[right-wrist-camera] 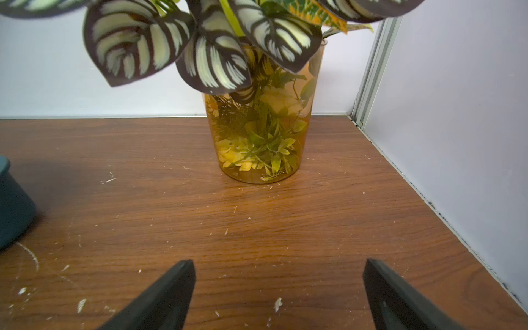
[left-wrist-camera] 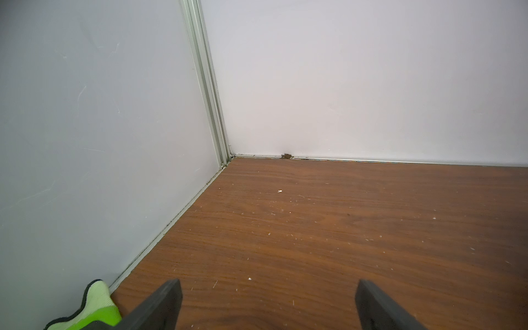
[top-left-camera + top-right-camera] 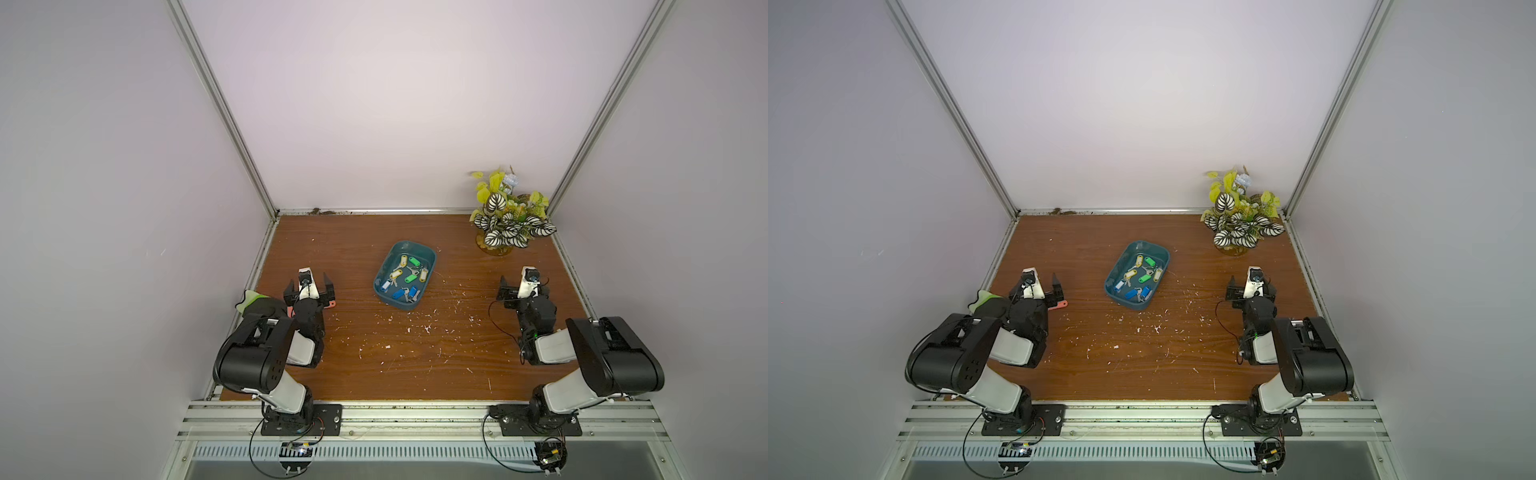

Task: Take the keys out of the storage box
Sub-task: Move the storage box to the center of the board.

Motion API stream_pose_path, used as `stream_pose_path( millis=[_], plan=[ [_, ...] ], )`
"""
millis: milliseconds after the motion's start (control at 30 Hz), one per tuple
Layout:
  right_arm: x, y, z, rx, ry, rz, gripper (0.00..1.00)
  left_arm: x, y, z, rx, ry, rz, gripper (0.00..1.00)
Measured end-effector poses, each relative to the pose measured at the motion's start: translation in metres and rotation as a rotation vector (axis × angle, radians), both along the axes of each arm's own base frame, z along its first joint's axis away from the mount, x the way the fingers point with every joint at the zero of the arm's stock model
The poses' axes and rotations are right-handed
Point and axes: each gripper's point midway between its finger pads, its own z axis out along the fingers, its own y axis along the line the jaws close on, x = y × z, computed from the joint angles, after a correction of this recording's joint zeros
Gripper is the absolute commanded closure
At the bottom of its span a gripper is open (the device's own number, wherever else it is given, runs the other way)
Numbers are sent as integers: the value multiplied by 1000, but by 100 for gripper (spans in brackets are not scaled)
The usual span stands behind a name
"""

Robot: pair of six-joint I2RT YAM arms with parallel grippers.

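Fingers (image 2: 167, 300): parted wide and empty on the left gripper (image 3: 309, 290); likewise parted wide and empty on the right gripper (image 3: 524, 290).

Locate the storage box (image 3: 400, 306) near the middle of the bench (image 3: 374, 357), between the two grippers and touching neither. Note the keys (image 3: 410, 277) all inside it, scattered flat across its floor, with yellow, green and blue tags overlapping in places. Disregard the red-orange plastic piece (image 3: 331, 304) just beside the left gripper.

Observe both grippers pointing toward the far edge, low over the bench. Treat the storage box as lying off to the side of each: toward the right edge from the left gripper, toward the left edge from the right gripper. Read the long axis of the storage box as running from near edge to far edge, with the far end leaning toward the right edge.

Judge the left gripper slightly nearer to the box wall; consider the difference small. Expect any reach to need a turn inward and a descent from above, over the wall. Keep clear of the potted artificial plant (image 3: 505, 224) in the far right corner, directly ahead of the right gripper.
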Motion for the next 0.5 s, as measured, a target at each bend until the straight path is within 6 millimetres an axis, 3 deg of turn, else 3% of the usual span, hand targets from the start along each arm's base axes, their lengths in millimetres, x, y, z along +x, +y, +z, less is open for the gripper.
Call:
stream_pose_path(
  millis=[500],
  plan=[
    [0, 2, 0, 1, 0, 14, 1, 0, 1, 0, -1, 0, 6, 2]
  ],
)
